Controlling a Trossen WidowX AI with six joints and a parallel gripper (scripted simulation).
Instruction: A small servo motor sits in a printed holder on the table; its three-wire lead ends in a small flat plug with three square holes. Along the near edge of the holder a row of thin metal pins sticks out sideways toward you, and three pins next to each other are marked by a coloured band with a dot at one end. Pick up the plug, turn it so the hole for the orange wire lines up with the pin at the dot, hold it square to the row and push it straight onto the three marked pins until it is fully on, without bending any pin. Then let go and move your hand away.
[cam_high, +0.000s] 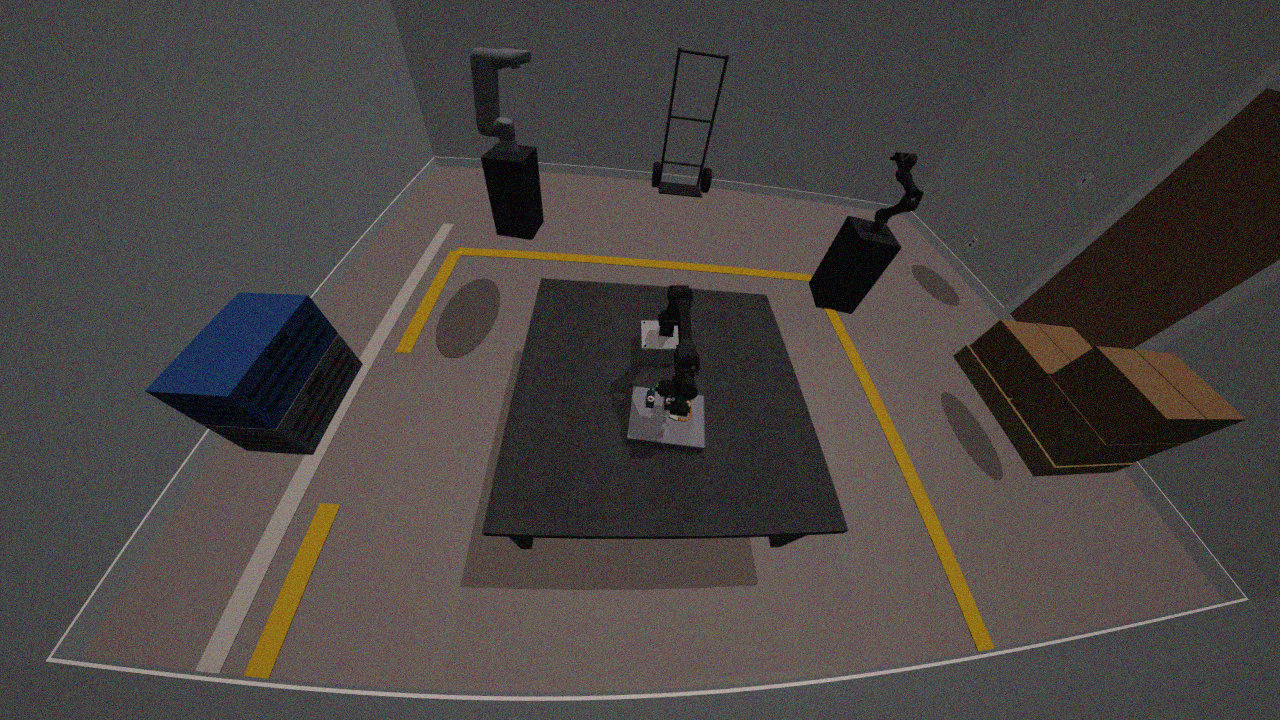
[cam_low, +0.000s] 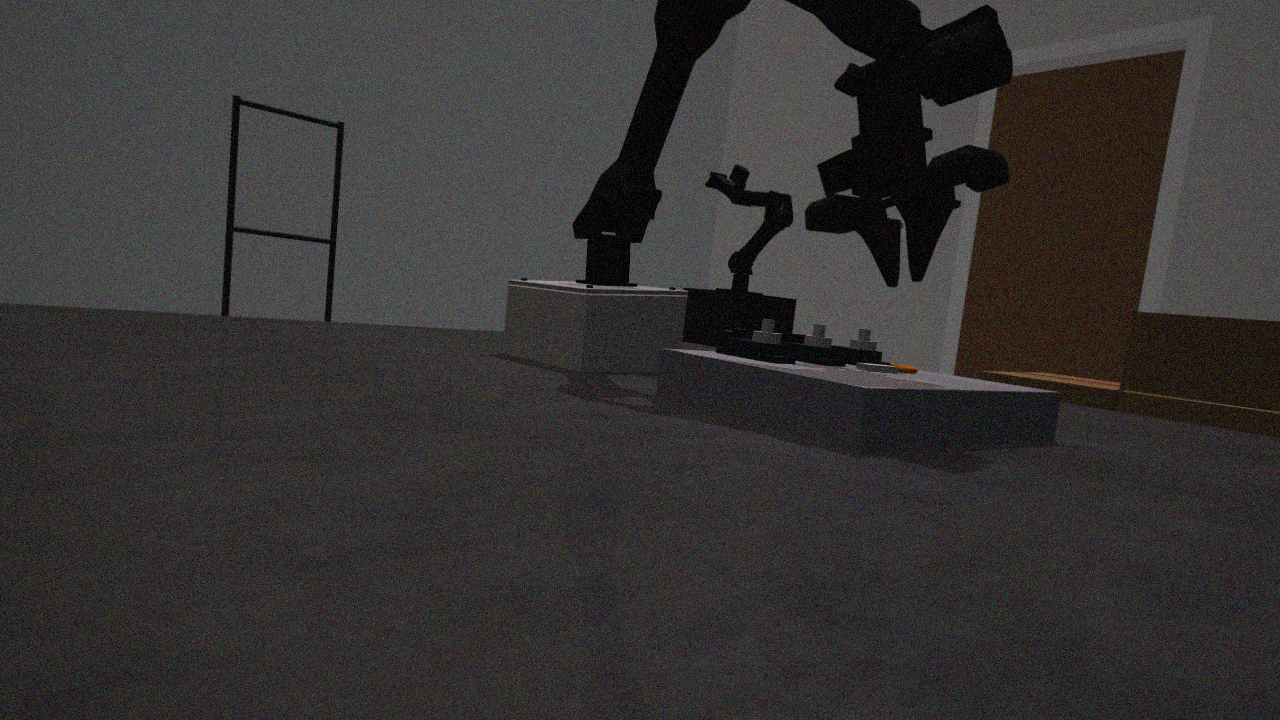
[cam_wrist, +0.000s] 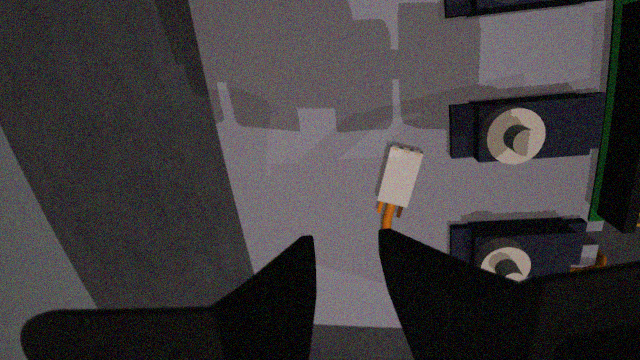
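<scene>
The small pale plug (cam_low: 875, 367) (cam_wrist: 401, 176) lies flat on the light grey block (cam_high: 666, 435) (cam_low: 760, 404) (cam_wrist: 285, 210). In the wrist view its hole end points up the picture, slightly right, and its orange lead (cam_wrist: 388, 217) leaves the lower end. My gripper (cam_low: 904, 282) (cam_wrist: 346, 244) is partly open and empty above the block, pointing down. In the wrist view its tips are below and left of the plug, the right tip overlapping the lead. A dark servo body (cam_wrist: 565, 126) with a round pale top is right of the plug. Marked pins and dot cannot be made out.
Another servo body (cam_wrist: 560, 242) is partly behind the right finger; a third (cam_wrist: 530, 7) is at the top edge. A green-edged board (cam_wrist: 606, 115) runs along the right. The arm's pale base box (cam_low: 544, 326) stands behind the block on the dark table (cam_high: 581, 488) (cam_low: 447, 537).
</scene>
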